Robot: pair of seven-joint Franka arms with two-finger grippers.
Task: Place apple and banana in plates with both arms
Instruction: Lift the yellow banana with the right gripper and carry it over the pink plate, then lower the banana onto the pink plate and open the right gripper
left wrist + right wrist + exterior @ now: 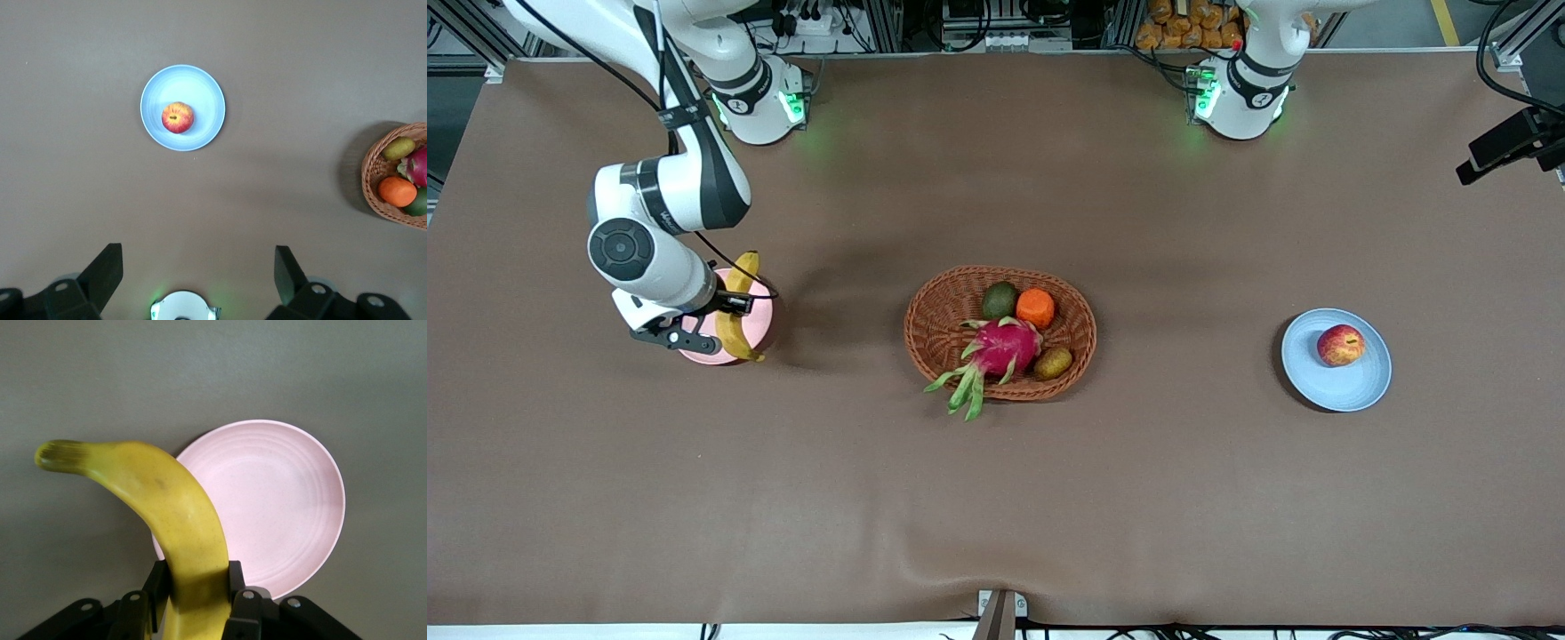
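Brown cloth-covered table [996, 498]; metal frame rails [978, 27] along its edge.

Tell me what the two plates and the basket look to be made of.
Pink plate: likely matte plastic or melamine, with faint concentric rings and fine speckles. Blue plate: looks like the same make, smooth, plain, with no gloss highlights. Basket: woven wicker or rattan, brown, its weave strands visible along wall and rim.

No lettering, label, brand or number can be read on anything in these views. The two arm bases [760, 102] at the worktop's edge each carry a small round dark mark, too small to make out.
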